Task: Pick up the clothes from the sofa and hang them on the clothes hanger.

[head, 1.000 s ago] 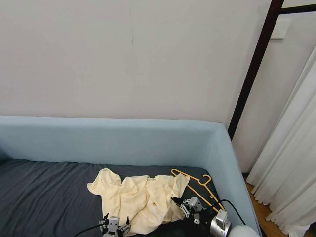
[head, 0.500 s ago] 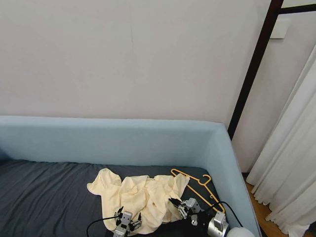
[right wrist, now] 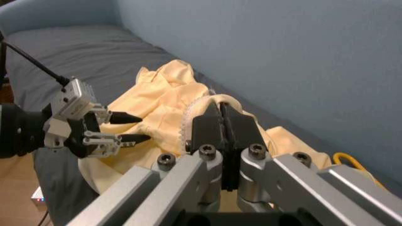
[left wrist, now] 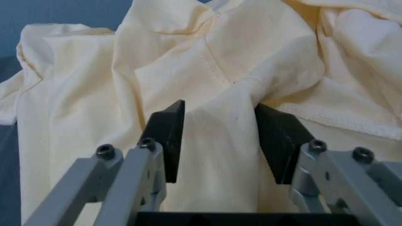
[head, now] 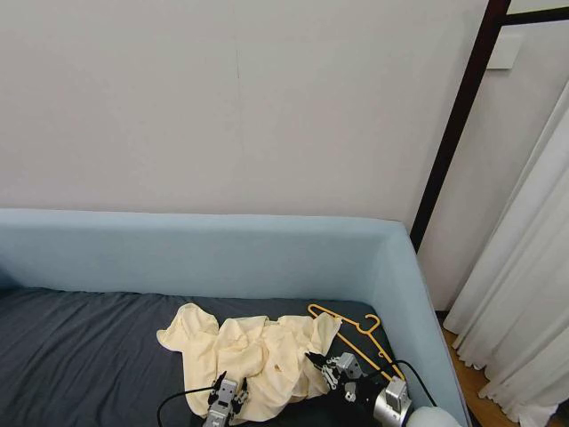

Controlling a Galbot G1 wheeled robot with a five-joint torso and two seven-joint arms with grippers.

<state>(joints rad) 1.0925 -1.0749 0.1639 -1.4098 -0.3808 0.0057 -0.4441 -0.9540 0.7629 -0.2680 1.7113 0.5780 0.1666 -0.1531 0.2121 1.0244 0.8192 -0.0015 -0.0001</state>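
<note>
Straddling yellow garment (left wrist: pixel 188 52), left gripper (left wrist: pixel 220 104) agape.

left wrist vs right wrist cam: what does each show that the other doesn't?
Left wrist: a fold of the shirt standing between the open left claw's fingers. Right wrist: right claw shut on the shirt's collar, a bit of the hanger. Both: yellow shirt, sofa back, left claw.
</note>
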